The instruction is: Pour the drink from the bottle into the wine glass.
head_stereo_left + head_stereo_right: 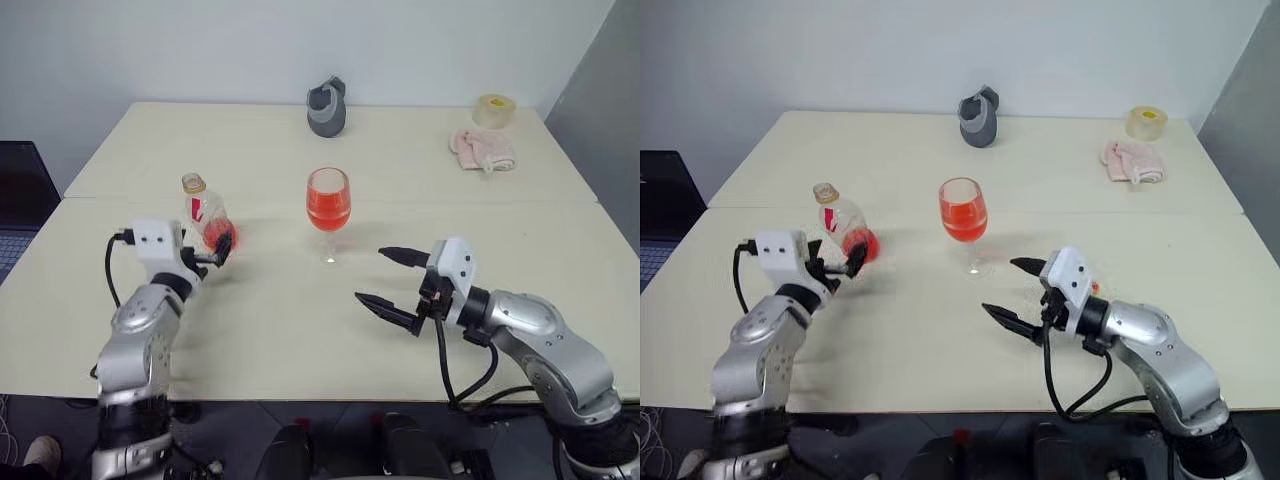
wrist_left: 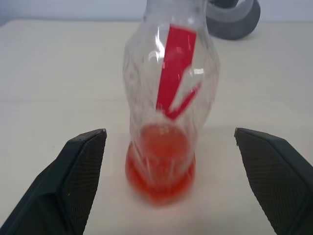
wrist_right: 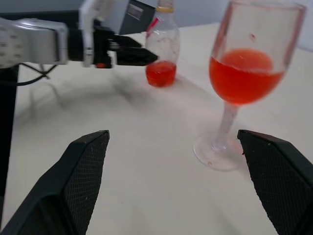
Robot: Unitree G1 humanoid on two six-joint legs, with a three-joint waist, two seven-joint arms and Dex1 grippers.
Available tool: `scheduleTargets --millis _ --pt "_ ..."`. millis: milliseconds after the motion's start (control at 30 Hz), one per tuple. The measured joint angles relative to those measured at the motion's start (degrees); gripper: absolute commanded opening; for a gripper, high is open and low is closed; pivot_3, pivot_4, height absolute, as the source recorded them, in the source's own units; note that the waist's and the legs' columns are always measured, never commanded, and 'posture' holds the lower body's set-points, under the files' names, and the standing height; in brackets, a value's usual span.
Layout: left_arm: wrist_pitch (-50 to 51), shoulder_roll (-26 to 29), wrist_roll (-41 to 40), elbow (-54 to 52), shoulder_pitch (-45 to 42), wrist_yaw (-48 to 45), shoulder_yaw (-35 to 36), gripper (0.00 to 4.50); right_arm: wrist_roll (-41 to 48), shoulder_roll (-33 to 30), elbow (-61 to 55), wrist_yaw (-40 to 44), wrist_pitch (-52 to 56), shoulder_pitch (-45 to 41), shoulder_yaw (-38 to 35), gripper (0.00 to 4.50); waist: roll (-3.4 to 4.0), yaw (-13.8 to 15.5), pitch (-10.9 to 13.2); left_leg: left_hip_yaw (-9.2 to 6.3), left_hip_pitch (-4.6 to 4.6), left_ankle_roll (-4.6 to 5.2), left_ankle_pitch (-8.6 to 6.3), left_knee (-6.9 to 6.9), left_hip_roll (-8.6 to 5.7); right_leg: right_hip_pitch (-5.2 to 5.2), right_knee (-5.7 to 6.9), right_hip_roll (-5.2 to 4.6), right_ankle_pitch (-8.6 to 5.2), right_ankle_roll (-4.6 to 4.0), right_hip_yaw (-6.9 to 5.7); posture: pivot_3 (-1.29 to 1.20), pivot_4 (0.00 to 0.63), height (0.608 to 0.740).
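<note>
bottle (image 1: 205,215) stands on the table (image 1: 300,330), wine glass (image 1: 329,203) about half full of red drink (image 1: 329,210).
left gripper (image 1: 222,250) spread just before the bottle, not touching; right gripper (image 1: 395,285) spread near the glass.

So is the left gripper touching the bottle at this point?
Apart. The left wrist view shows the left gripper open, bare table on both sides of the bottle between it and each finger.

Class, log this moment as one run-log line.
left gripper: open, beside bottle | right gripper: open, empty | wine glass: part-filled with drink | bottle: upright on table
</note>
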Motion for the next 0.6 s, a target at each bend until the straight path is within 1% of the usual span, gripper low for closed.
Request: scheduleTargets --millis 67,133,267,367,467,600 --pt "3.1 -0.6 -1.4 -5.6 4.4 0.7 0.1 4.49 -0.8 0.6 -1.9 -3.6 0.9 3.7 -1.2 4.50 0.00 0.3 0.0 0.01 0.00 0.03 -0.01 0.00 0.00 0.01 0.01 -0.01 0.00 0.00 0.01 0.00 0.150 0.740" --pt "5.7 -1.3 -2.8 -9.9 6.9 1.3 0.2 4.49 -2.8 2.3 -3.5 -8.1 1.8 6.0 -2.3 4.50 0.00 0.6 0.0 0.04 0.05 0.04 -0.02 0.01 -0.03 0.05 0.02 0.02 0.00 0.00 0.02 0.00 0.150 0.740" --pt "9.8 -3.4 -4.9 -16.5 10.0 3.2 -0.2 4.49 -6.9 6.6 -5.3 -17.6 3.6 9.2 -5.4 4.50 0.01 0.8 0.0 0.12 0.42 0.07 -0.05 -0.05 -0.05 0.52 -0.16 0.04 -0.02 0.04 -0.05 0.00 0.150 0.740" --pt "11.2 -3.5 -4.1 -18.2 10.2 4.6 -2.8 4.49 -9.2 9.5 -6.1 -22.7 4.4 11.6 -6.5 4.50 0.02 0.8 0.0 0.19 0.86 0.13 -0.09 -0.24 -0.10 0.92 -0.39 0.11 -0.03 0.05 -0.02 0.00 0.150 0.740" --pt "11.1 -3.2 -1.6 -18.5 10.1 5.3 -6.6 4.49 -11.5 12.2 -6.6 -27.0 4.6 14.4 -7.7 4.50 0.02 0.8 0.0 0.27 0.92 0.11 -0.08 -0.34 -0.12 0.91 -0.41 0.15 -0.03 0.04 0.04 0.00 0.150 0.740" --pt "10.3 -3.3 0.4 -18.0 10.0 5.6 -7.7 4.49 -14.2 15.3 -6.8 -31.3 4.6 17.3 -8.2 4.50 0.03 0.6 0.0 0.30 1.00 0.08 -0.06 -0.58 -0.08 0.86 -0.46 0.25 -0.03 0.03 0.11 0.00 0.150 0.740"
